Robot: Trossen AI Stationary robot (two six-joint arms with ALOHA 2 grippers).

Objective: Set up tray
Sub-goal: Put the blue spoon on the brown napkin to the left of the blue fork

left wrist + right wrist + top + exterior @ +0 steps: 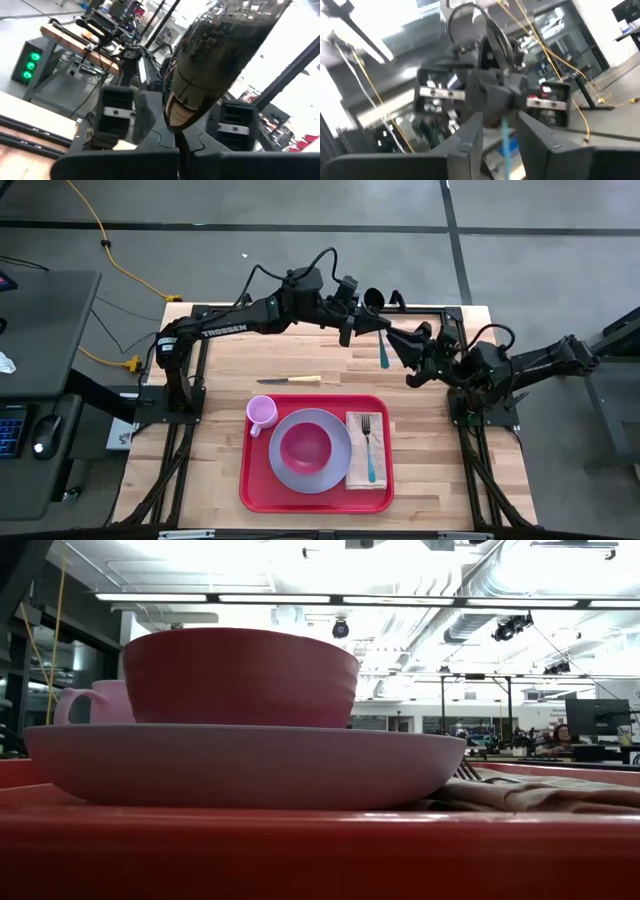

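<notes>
A spoon (pixel 383 352) with a dark bowl (pixel 210 65) and a teal handle (pixel 506 140) is held in the air over the table's far side. My left gripper (pixel 368 323) is shut on it. My right gripper (pixel 398 340) is open, one finger on either side of the handle; I see no touch. The red tray (pixel 243 480) lies near the front edge. On it are a lilac plate (pixel 285 470) with a pink bowl (pixel 305 445), a pink cup (pixel 262 412), and a tan napkin (pixel 358 475) bearing a fork (pixel 370 445). My left gripper pinches the spoon at its neck (pixel 175 134), just behind the bowl, between its two fingers. It comes level from the table's left, and its fingers lie across the spoon. The spoon is clear of the table, its bowl at the top and its handle hanging down.
A knife (pixel 290 380) with a pale handle lies on the bare wood just beyond the tray's far rim. The low view shows the tray rim (pixel 300 850), plate (pixel 240 765), bowl (pixel 240 675), cup, fork and napkin (pixel 540 790). Bare wood flanks the tray.
</notes>
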